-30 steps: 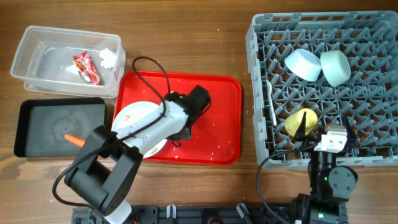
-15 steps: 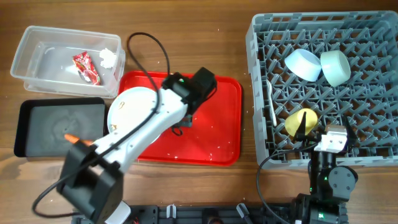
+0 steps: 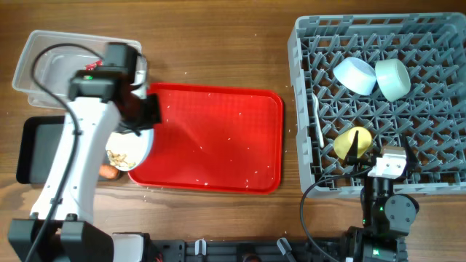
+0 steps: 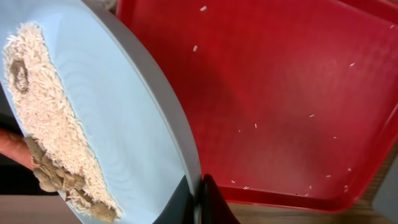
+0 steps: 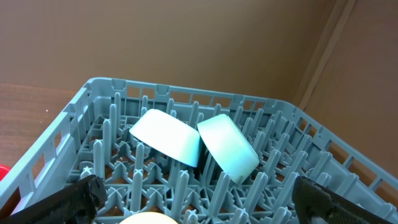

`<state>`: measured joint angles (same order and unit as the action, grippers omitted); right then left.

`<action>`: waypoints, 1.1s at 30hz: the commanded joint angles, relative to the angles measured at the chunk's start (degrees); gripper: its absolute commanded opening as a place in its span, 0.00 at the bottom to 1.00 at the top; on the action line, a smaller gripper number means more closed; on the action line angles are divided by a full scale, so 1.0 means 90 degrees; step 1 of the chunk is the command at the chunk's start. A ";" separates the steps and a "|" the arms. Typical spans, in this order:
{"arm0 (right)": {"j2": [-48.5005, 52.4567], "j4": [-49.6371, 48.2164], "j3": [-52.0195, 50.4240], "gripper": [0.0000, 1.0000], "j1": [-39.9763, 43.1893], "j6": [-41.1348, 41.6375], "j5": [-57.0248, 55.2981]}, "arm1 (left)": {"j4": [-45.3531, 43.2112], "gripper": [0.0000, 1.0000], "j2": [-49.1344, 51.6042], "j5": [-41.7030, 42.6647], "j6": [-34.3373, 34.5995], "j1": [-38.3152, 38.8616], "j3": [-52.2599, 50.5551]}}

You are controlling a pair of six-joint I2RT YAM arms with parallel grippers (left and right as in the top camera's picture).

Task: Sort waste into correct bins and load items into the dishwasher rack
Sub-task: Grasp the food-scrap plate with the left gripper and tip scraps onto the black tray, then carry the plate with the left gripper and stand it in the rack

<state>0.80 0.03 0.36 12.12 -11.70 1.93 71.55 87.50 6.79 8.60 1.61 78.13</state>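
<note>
The left hand is pinched tight on the rim of the pale blue plate, holding it steeply tilted at the left edge of the red tray, over the right end of the black tray. Pale beige food scraps, rice-like grains and brownish lumps, lie along the plate's lower edge, and the carrot lies just below it. The clear tub sits behind on the table. The right hand hangs spread wide and holds nothing, over the near part of the dishwasher rack. The rack holds the pale blue bowl, the mint-green bowl and the yellow-green cup.
</note>
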 commanded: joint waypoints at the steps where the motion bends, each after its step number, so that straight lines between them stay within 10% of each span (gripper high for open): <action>1: -0.0017 -0.0015 -0.0007 1.00 0.0027 -0.0034 0.0100 | -0.0019 0.04 -0.0131 0.1195 -0.0792 -0.0991 0.0027; 19: -0.0017 -0.0015 -0.0007 1.00 0.0027 -0.0034 0.0100 | 0.2176 0.04 -0.0141 0.7060 -0.5744 -0.5428 -0.0107; 33: -0.0017 -0.0015 -0.0007 1.00 0.0027 -0.0034 0.0097 | 0.2754 0.04 -0.0141 0.7978 -0.7599 -0.6730 -0.1081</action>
<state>0.80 0.03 0.36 12.12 -11.68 1.93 96.07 87.29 75.22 -56.03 -58.96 68.71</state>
